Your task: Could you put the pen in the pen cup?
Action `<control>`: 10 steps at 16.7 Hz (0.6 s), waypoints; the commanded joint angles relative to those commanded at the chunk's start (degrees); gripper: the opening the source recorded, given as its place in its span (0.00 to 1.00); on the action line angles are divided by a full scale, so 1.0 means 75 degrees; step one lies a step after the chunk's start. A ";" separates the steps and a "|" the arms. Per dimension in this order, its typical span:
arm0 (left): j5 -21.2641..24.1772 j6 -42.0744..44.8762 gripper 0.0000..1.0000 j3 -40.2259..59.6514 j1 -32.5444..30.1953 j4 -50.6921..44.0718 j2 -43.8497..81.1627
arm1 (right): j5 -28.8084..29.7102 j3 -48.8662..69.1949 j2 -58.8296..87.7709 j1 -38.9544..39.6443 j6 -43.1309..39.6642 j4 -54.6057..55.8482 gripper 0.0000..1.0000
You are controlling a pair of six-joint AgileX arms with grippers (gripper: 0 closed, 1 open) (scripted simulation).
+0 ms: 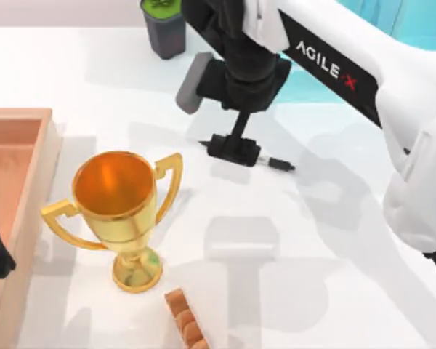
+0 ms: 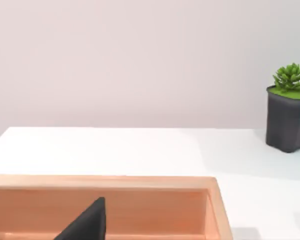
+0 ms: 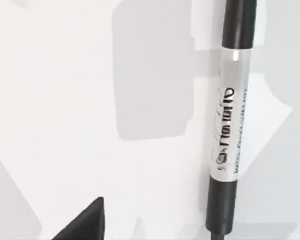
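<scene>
The right gripper [image 1: 236, 149] hangs low over the pen [image 3: 230, 130], which lies on the tabletop [image 1: 312, 276] beyond the trophy [image 1: 120, 211]; whether its fingers are open I cannot tell. Lifting and dropping it into the cup remain.

1. A wooden tray [image 2: 212, 200] sits nearest, its pale rim crossing the white table [image 2: 140, 150].
2. A dark fingertip [image 2: 87, 222] pokes up over the tray.
3. A black pot [image 2: 287, 120] with a green plant [image 2: 290, 77] stands well apart, near the wall.
</scene>
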 joint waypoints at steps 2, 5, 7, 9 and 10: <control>0.0000 0.0000 1.00 0.0000 0.0000 0.0000 0.0000 | 0.0000 0.0000 0.0000 0.0000 0.0000 0.0000 1.00; 0.0000 0.0000 1.00 0.0000 0.0000 0.0000 0.0000 | -0.0012 -0.0016 0.0031 0.0038 0.0003 0.0013 1.00; 0.0000 0.0000 1.00 0.0000 0.0000 0.0000 0.0000 | -0.0006 -0.0128 0.0034 0.0018 0.0000 0.0139 1.00; 0.0000 0.0000 1.00 0.0000 0.0000 0.0000 0.0000 | -0.0001 -0.0502 0.0065 -0.0029 -0.0026 0.0558 1.00; 0.0000 0.0000 1.00 0.0000 0.0000 0.0000 0.0000 | -0.0002 -0.0753 0.0093 -0.0055 -0.0049 0.0846 1.00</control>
